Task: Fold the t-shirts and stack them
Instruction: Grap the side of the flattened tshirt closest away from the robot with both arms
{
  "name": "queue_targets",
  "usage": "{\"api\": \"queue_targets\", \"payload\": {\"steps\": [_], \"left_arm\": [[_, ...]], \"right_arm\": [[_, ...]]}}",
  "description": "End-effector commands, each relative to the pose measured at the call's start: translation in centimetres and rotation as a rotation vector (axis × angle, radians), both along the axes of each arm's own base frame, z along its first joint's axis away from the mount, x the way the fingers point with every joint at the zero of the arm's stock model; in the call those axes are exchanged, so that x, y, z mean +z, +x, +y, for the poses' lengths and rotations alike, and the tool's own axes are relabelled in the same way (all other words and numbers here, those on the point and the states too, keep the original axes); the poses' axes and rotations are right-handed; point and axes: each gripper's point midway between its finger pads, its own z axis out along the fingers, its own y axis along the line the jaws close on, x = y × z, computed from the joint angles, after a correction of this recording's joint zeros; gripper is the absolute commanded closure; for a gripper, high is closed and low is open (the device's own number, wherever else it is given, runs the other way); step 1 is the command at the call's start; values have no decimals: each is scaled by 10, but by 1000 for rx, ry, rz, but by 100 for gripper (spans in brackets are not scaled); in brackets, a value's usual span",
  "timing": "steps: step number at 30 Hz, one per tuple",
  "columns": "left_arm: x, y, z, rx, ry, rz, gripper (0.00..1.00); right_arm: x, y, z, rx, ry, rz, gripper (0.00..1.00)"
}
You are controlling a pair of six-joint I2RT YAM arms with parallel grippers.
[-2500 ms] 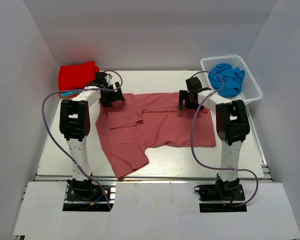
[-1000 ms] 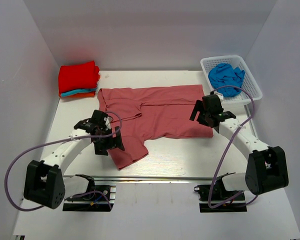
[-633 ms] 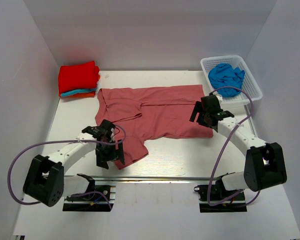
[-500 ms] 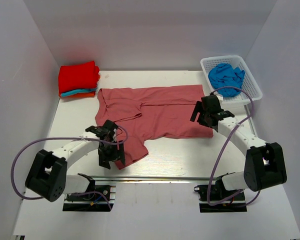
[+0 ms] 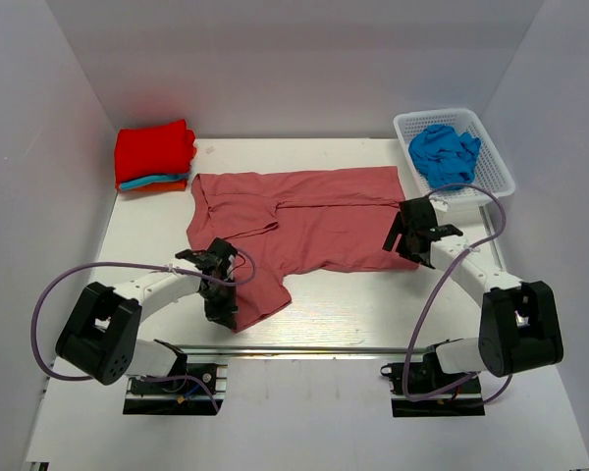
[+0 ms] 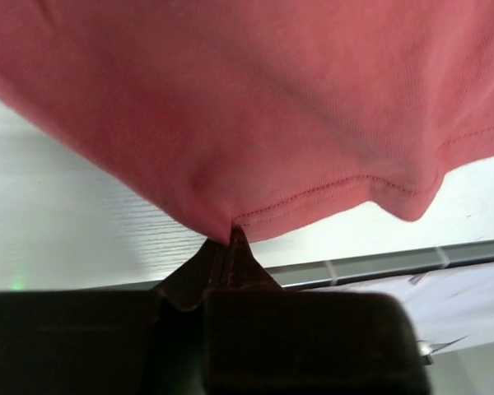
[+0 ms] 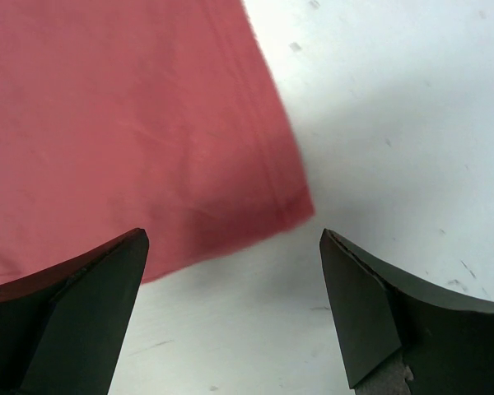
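Observation:
A dusty rose t-shirt [image 5: 314, 221] lies spread on the table, with one sleeve flap reaching toward the near edge. My left gripper [image 5: 221, 302] is at that near flap, shut on the shirt's stitched hem. In the left wrist view the closed tips [image 6: 230, 236] pinch the rose fabric [image 6: 272, 107], which is pulled up slightly. My right gripper [image 5: 405, 235] hovers open over the shirt's near right corner. In the right wrist view its fingers [image 7: 232, 239] straddle that corner of the shirt [image 7: 132, 123], with nothing between them.
Folded shirts are stacked at the back left: bright red [image 5: 155, 149] on top, then turquoise [image 5: 142, 182] and orange. A white lattice basket [image 5: 498, 172] at the back right holds a crumpled bright blue shirt [image 5: 444, 152]. A metal rail [image 5: 373, 348] runs along the table's near edge.
My left gripper slid down to the shirt's near flap and shut on its hem. My right gripper shifted slightly toward the shirt's right corner and stayed open.

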Motion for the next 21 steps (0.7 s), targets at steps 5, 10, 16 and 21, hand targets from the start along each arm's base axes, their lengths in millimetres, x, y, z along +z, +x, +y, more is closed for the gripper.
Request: {"api": "queue_targets", "payload": {"steps": [5,10,16,21], "left_arm": [[9,16,-12,-20,-64,-94,100],[28,35,-25,-55,-139,-205,100],[42,43,-26,-75,-145,-250,100],[47,46,-28,-84,-156,-271,100]], "right_arm": [[-15,-16,-15,-77,5,35,10],[-30,-11,-22,-124,-1,46,12],[-40,-4,-16,-127,38,71,22],[-52,-16,-19,-143,34,108,33]]}}
